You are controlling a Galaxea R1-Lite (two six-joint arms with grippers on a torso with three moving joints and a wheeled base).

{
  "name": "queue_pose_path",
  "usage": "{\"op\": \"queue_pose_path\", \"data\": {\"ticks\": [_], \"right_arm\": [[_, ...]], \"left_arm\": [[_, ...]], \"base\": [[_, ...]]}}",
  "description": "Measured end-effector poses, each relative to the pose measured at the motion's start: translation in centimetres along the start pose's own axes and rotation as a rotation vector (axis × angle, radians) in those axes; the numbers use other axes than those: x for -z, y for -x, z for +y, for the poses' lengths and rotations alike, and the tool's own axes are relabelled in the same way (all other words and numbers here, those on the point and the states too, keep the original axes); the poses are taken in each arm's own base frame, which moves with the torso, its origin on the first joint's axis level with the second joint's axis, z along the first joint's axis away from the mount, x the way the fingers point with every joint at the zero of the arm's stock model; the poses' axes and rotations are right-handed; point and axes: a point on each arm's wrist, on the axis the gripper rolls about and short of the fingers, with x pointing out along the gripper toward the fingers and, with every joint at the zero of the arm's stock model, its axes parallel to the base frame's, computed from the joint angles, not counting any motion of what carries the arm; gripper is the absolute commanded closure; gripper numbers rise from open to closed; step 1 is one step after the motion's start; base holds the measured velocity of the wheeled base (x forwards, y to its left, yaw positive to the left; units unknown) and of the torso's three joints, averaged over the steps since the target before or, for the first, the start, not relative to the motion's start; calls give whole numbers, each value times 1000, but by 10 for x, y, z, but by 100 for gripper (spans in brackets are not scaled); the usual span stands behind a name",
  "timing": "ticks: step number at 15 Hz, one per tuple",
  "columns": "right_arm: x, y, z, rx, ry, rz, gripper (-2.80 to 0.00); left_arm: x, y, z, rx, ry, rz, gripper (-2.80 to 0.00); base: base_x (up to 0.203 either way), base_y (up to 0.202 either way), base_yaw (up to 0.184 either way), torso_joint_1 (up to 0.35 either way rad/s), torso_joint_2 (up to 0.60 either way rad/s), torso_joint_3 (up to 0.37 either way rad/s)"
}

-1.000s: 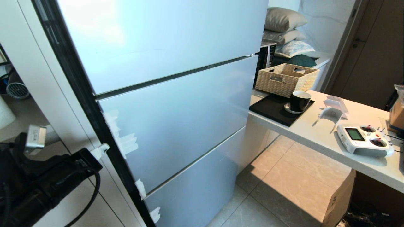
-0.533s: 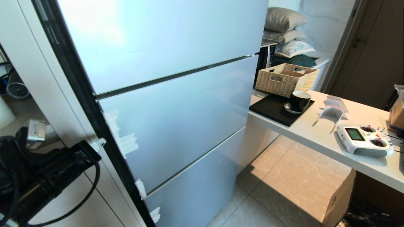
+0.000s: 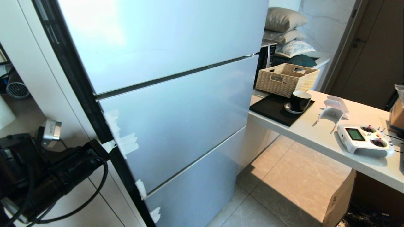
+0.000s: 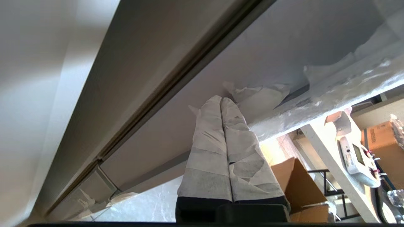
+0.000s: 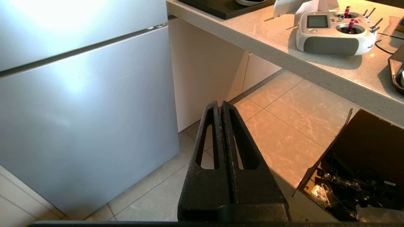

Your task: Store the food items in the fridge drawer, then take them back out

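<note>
Reaching in from the lower left of the head view, the left gripper has its tape-wrapped fingertips pressed together, nothing between them, at the taped left edge of the fridge's middle door panel, where torn white tape clings to the corner. The fridge stands fully closed, three pale blue panels stacked one above another, so neither the drawer nor any fruit can be seen anywhere. The right gripper hangs low over the tiled floor near the bottom panel, its black jaws closed flat against each other and empty. To the right, a white counter carries a wicker basket, a black cup on a saucer at the edge of a black tray, and a white remote controller with a small screen and two sticks; no writing on it can be read. A cardboard box shows dark printed lines in the left wrist view, too small to make out. Pillows are piled behind the basket.
</note>
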Motion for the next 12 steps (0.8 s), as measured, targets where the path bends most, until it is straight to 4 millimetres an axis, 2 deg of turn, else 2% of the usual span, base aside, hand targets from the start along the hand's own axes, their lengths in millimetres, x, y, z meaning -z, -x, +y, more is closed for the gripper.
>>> {"op": "queue_pose_path", "data": {"ticks": [5,12], "right_arm": [[0,0,0,1,0,0,0],[0,0,0,0,0,0,0]], "left_arm": [[17,9,-10,76,-9,98,0],[19,19,-15,111,-17,92,0]], "base": [[0,0,0,0,0,0],[0,0,0,0,0,0]]}}
